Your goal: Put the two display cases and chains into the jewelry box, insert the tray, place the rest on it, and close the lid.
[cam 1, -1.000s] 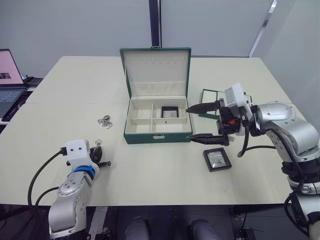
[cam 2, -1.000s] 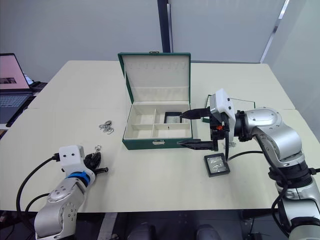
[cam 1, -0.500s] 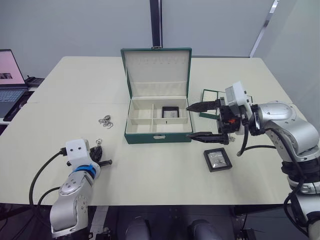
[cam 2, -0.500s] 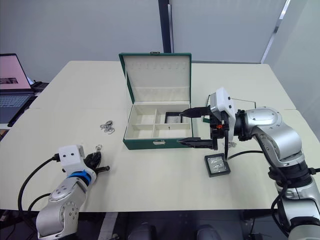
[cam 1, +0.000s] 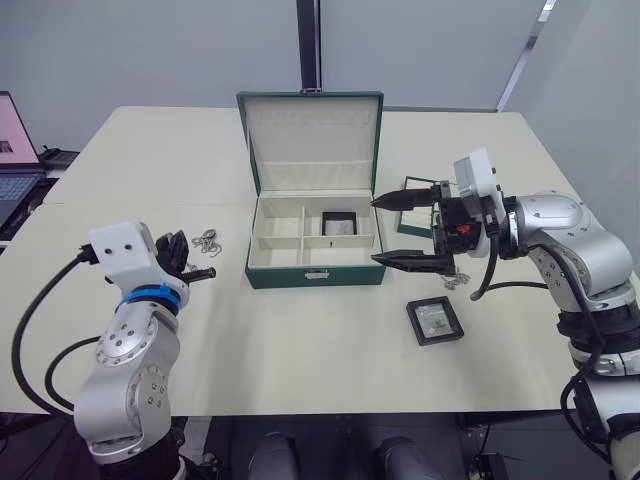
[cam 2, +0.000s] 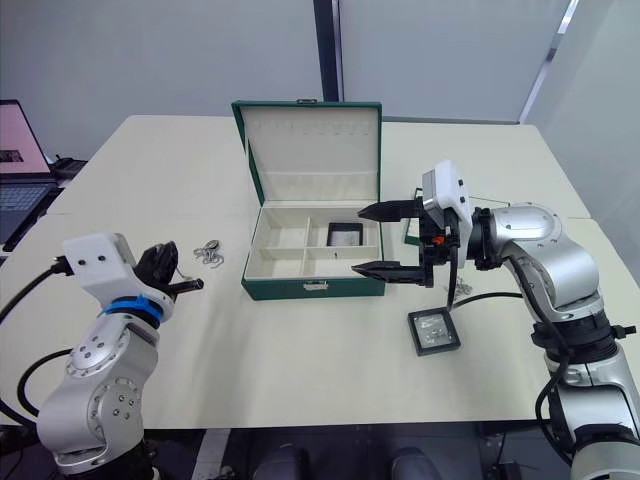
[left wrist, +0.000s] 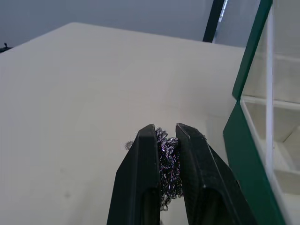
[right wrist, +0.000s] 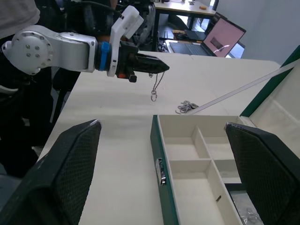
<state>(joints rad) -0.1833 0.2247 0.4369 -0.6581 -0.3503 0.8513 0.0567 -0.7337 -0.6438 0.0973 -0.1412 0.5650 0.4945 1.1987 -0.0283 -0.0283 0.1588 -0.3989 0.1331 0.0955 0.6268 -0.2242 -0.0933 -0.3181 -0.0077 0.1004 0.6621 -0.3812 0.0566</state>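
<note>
The green jewelry box (cam 1: 314,273) stands open mid-table with its lid (cam 1: 312,140) upright. One display case (cam 1: 340,224) lies in its back right compartment. The other display case (cam 1: 434,320) lies on the table to the right of the box's front. My left gripper (cam 1: 207,272) hovers left of the box, shut on a silver chain (left wrist: 168,157) that dangles below it (right wrist: 154,89). One small silver cluster lies on the table just beyond that gripper, another to the right of the box. My right gripper (cam 1: 372,231) is open, held above the box's right edge. The tray (cam 1: 412,191) sits behind it.
A laptop (cam 2: 15,165) stands on a side desk off the table's left. A person's grey sleeve (right wrist: 18,9) shows beyond the left arm. Bare table top (cam 1: 300,340) stretches in front of the box.
My left arm has lifted and swung forward towards the box, carrying the chain off the table. My right gripper has risen slightly and stays open.
</note>
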